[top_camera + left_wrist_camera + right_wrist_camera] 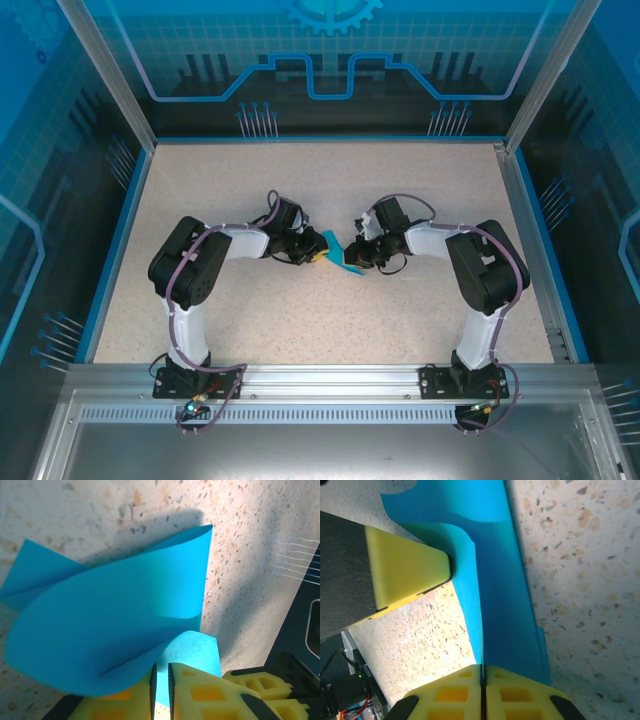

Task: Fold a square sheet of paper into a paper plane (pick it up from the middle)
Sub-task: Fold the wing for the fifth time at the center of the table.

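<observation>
1 paper, pinched by 1 gripper.
Left gripper is slightly open at it and right gripper clamps it; at top view's centre it is mostly hidden.

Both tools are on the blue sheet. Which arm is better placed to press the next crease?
Right, probably: the right tool is shut on the sheet where its layers run straight and flat from the jaws. The left tool is slightly open at a bowed, open part, so it suits anchoring.
</observation>
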`<move>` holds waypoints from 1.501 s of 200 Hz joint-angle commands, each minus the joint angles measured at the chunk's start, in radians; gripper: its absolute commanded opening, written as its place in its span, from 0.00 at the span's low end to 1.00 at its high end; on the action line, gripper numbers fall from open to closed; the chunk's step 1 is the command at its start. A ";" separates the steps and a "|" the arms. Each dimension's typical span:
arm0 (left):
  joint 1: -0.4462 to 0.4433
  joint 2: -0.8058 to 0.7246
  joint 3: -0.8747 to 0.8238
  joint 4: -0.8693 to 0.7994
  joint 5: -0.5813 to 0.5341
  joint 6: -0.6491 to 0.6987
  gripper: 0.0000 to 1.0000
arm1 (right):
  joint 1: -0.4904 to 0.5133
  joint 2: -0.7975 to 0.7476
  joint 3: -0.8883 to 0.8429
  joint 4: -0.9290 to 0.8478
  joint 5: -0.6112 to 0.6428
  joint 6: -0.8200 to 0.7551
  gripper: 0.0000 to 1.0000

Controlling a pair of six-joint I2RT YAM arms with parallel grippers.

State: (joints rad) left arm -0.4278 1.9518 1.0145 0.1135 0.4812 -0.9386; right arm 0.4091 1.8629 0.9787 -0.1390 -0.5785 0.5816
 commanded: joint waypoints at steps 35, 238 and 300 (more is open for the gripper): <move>-0.003 -0.060 0.019 0.014 0.064 0.031 0.22 | -0.045 0.039 -0.049 0.084 -0.044 0.063 0.06; -0.045 0.004 -0.016 0.133 0.094 0.022 0.20 | -0.103 0.067 -0.140 0.343 -0.216 0.292 0.01; -0.047 0.018 -0.031 0.144 0.077 0.024 0.18 | -0.112 0.089 -0.135 0.319 -0.204 0.332 0.00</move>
State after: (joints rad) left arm -0.4679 1.9537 1.0008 0.2390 0.5655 -0.9337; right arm 0.3176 1.9247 0.8486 0.1947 -0.7708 0.8841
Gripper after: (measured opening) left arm 0.184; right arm 0.043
